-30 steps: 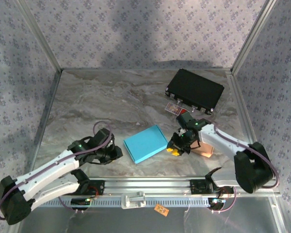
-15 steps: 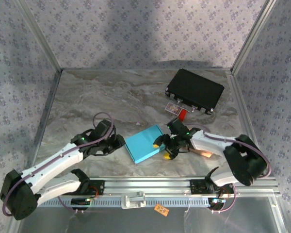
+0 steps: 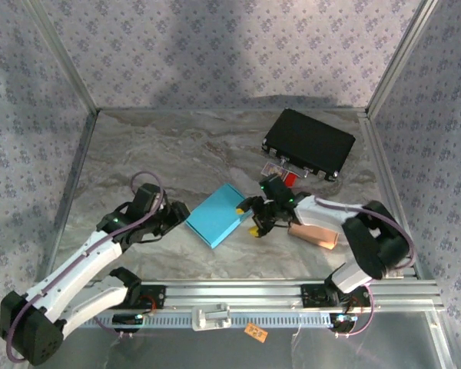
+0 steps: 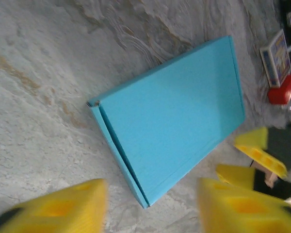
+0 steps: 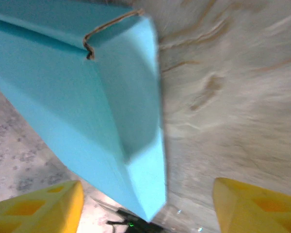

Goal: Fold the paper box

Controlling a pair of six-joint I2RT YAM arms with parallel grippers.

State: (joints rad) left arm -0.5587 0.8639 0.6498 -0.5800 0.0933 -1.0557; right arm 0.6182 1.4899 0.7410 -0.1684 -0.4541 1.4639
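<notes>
Lying flat on the desk (image 3: pixel 138 154), the box (image 3: pixel 215 215) has the left tool (image 3: pixel 173 217) open just beside its left edge and the right tool (image 3: pixel 250 218) open at its right edge, neither gripping it.

The left arm (image 3: pixel 69 273) and right arm (image 3: pixel 323 214) show white link shells, black joint housings and green indicator lights. A purple cable runs along each. The fingers (image 4: pixel 58 208) are yellow moulded blocks with recessed pockets.
</notes>
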